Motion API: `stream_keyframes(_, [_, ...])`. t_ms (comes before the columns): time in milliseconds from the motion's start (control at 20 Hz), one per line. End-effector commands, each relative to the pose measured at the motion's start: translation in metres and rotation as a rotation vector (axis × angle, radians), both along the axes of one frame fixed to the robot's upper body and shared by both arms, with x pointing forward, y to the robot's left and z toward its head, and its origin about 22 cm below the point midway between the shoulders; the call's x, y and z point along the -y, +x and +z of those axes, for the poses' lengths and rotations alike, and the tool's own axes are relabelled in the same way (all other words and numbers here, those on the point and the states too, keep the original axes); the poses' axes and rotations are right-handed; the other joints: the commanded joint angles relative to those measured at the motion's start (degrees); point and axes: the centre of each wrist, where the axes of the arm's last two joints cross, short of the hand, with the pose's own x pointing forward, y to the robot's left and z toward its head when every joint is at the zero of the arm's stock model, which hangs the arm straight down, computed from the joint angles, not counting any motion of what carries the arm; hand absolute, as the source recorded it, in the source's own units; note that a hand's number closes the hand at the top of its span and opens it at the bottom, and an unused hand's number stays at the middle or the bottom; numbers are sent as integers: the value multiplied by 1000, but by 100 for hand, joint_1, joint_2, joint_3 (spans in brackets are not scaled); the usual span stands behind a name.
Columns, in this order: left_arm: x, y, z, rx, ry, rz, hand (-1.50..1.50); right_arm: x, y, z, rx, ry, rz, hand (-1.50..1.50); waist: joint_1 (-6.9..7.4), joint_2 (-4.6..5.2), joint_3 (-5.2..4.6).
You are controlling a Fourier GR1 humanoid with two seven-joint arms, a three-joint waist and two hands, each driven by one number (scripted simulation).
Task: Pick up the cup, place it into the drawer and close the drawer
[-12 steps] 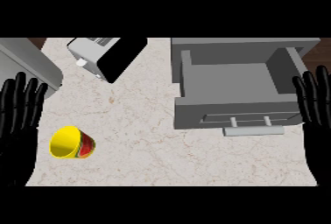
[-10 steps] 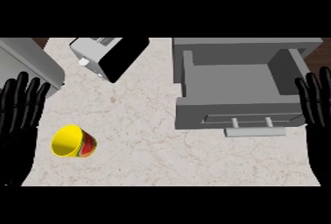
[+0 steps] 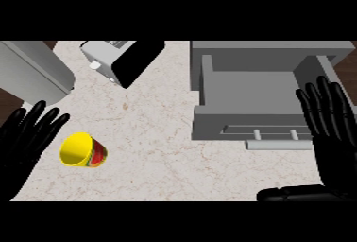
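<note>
A yellow cup (image 3: pixel 81 151) with a red side stands upright on the speckled counter (image 3: pixel 160 156) at the lower left, its mouth turned upward. My left hand (image 3: pixel 24 142) is just left of the cup, fingers straight and spread, holding nothing. The grey drawer (image 3: pixel 261 97) stands pulled open at the upper right, its inside bare and its handle (image 3: pixel 277 144) facing me. My right hand (image 3: pixel 331 127) is open beside the drawer's right wall, fingers pointing up.
A toaster-like grey and black appliance (image 3: pixel 122 59) sits at the top middle. A large grey container (image 3: pixel 31 71) fills the upper left corner. Bare counter lies between the cup and the drawer.
The left hand has shifted right and tilted toward the cup. The drawer and cup sit where they were, and the right hand has shifted left toward the drawer.
</note>
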Motion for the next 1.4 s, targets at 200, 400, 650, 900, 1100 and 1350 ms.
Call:
stream_keyframes(200, [-40,30,4,-39,-47,-93,-150,-9,6,-5,-31,11,30,-150,-21,-6,10])
stream_keyframes(400, [-23,10,-10,-68,-40,-123,-150,-2,18,6,-21,18,18,-150,2,-10,10])
stream_keyframes(650, [-30,32,-7,-71,-36,-81,-150,10,24,17,-21,28,24,-150,-15,-8,11])
stream_keyframes(900, [-38,20,-26,-101,-28,-84,-150,5,13,24,-31,32,23,-150,-6,-11,10])
stream_keyframes(1100, [-49,21,-17,-122,5,-41,-150,6,10,5,-18,31,7,-150,-11,-11,11])
stream_keyframes(1350, [-43,26,-38,-165,38,-21,-150,5,26,13,-22,15,11,-150,-9,-9,10])
